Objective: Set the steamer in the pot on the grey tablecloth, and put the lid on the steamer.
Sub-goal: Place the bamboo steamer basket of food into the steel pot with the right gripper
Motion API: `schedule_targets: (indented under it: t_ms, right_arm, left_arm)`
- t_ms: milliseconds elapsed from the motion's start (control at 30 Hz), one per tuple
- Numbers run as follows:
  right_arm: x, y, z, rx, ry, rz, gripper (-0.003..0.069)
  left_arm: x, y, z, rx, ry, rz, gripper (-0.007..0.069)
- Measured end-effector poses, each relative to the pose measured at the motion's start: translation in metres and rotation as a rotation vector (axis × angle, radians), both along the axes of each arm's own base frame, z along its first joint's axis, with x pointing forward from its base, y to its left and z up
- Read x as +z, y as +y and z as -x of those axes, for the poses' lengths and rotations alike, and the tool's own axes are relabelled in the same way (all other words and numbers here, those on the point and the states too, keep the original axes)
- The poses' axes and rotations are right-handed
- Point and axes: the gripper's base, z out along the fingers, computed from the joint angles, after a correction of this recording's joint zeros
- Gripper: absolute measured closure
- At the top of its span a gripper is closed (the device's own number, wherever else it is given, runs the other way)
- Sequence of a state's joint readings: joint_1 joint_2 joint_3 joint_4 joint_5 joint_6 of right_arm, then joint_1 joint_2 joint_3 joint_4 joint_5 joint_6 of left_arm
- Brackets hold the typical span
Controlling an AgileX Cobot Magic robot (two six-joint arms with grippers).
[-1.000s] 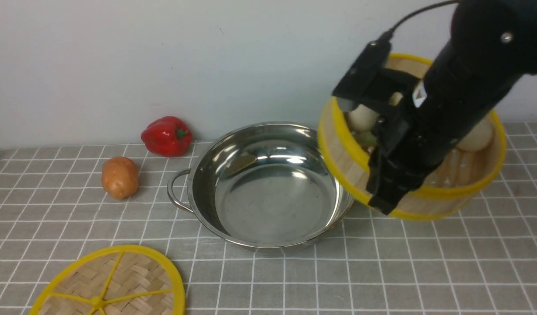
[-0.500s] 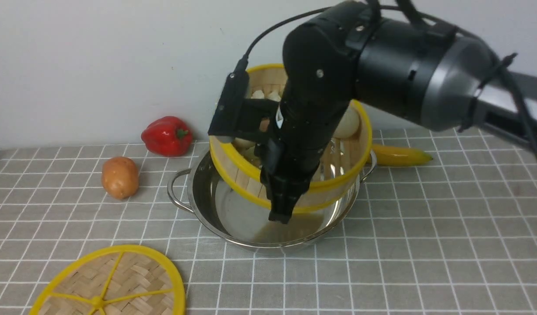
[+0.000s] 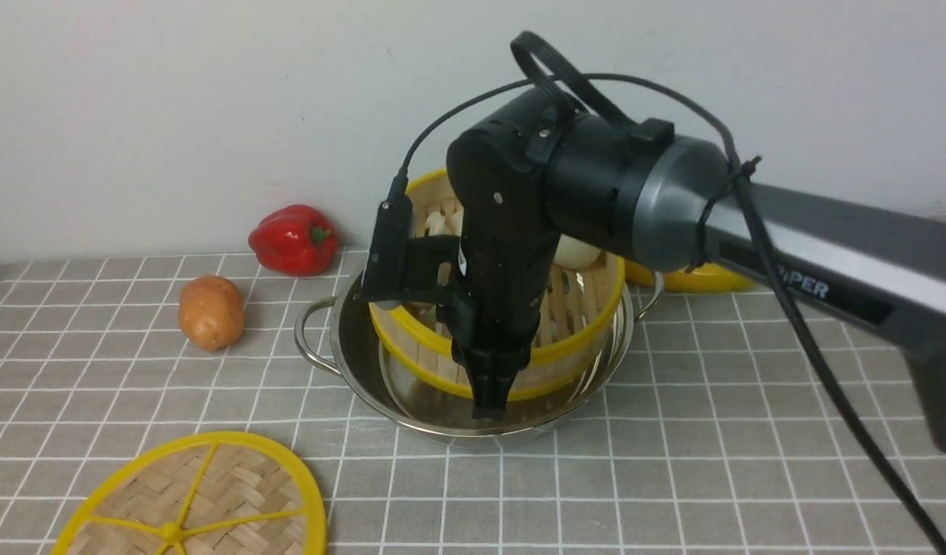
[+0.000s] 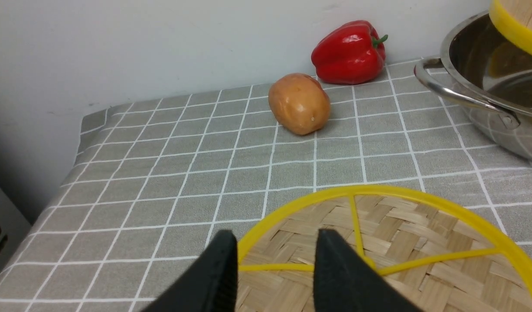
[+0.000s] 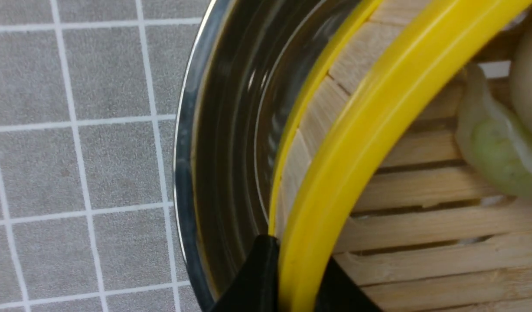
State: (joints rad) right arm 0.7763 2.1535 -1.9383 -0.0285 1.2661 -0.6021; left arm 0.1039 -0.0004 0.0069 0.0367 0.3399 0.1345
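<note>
The steel pot (image 3: 341, 347) stands mid-table on the grey tablecloth (image 3: 712, 462). The bamboo steamer (image 3: 573, 339), with buns and dumplings in it, sits tilted inside the pot, its far rim higher. My right gripper (image 3: 488, 393) is shut on the steamer's near wall, one finger inside and one outside. In the right wrist view the yellow rim (image 5: 378, 108) runs between the gripper (image 5: 298, 281) fingers, next to the pot's wall (image 5: 222, 151). The woven lid (image 3: 210, 501) lies flat at the front left. My left gripper (image 4: 274, 260) hovers open over the lid (image 4: 422, 234).
A red pepper (image 3: 294, 239) and a potato (image 3: 210, 312) lie left of the pot near the wall. A banana (image 3: 696, 279) lies behind the pot on the right. The right arm stretches across the table's right side. The cloth's left edge (image 4: 81, 130) drops off.
The right arm has carried the steamer leftward from beside the pot to over it and lowered it into the pot. The lid has not moved.
</note>
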Motion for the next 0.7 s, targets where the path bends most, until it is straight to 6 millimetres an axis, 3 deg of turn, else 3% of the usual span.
schedule_targets:
  t_ms: [700]
  right_arm:
    - [-0.035,0.005,-0.006,0.030,0.048,0.057,0.0599]
  left_arm:
    - [0.000,0.000,0.000,0.000,0.000,0.000,0.0382]
